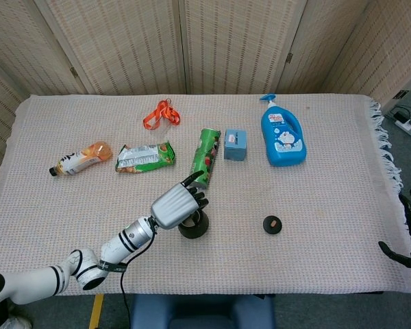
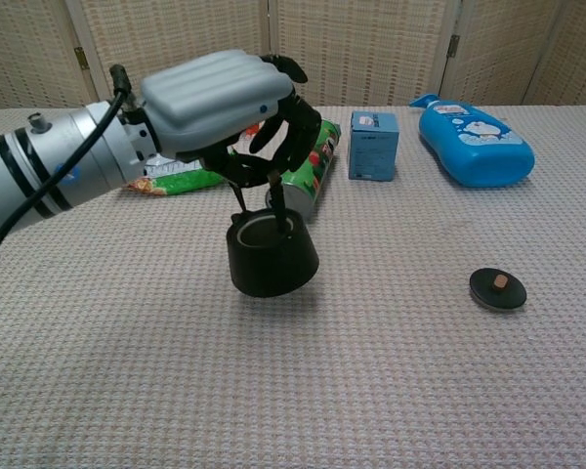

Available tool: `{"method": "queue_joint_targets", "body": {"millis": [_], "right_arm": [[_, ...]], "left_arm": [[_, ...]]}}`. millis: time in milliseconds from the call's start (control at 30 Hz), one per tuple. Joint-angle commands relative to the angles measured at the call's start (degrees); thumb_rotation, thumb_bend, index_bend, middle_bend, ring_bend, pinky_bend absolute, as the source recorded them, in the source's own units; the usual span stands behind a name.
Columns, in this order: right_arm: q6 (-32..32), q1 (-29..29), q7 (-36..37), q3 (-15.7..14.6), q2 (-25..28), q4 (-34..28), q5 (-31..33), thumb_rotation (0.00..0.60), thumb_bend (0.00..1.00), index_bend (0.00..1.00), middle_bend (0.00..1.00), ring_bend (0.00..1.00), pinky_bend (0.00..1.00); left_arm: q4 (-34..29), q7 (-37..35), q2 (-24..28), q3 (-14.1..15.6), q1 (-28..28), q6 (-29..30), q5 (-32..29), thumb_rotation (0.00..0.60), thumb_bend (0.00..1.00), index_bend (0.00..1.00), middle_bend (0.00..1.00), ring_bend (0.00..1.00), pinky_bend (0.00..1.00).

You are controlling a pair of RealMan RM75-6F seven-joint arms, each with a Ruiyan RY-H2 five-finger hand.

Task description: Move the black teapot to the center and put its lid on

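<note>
While lidless, teapot [image 2: 271,256] hangs from fingers [image 2: 273,188].

A woven beige tablecloth [image 1: 315,260] with a fringed right edge covers the table, and folding rattan screens [image 1: 226,41] stand behind it. Near the far edge lies an orange lanyard [image 1: 161,114]. On the left, an orange drink bottle [image 1: 81,157] lies on its side, and just beside it to the right a green snack packet [image 1: 145,157] lies flat. A green chip can [image 1: 205,157] lies on its side near the middle, its metal base toward the near edge. Just beside it is a small blue box [image 1: 235,144], standing upright. Further right a blue detergent bottle [image 1: 282,134] with a cartoon label lies flat, pump toward the screens. A power strip [image 1: 405,120] shows on the floor at far right.
</note>
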Motion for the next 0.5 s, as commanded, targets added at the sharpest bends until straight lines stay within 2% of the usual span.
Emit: {"method": "queue_joint_targets", "body": {"millis": [33, 500], "right_arm": [[-0.18, 0.06, 0.05, 0.08, -0.05, 0.08, 0.16, 0.600, 0.18, 0.00, 0.00, 0.09, 0.00], [-1.24, 0.27, 0.45, 0.31, -0.17, 0.46, 0.99, 0.600, 0.18, 0.00, 0.00, 0.09, 0.00]], "left_arm": [[2.41, 1.15, -1.94, -0.83, -2.11, -1.59, -1.05, 0.600, 0.49, 0.66, 0.69, 0.62, 0.11], [11.62, 4.10, -9.21, -1.48, -7.63, -3.40, -4.33, 0.600, 0.49, 0.66, 0.69, 0.62, 0.11]]}}
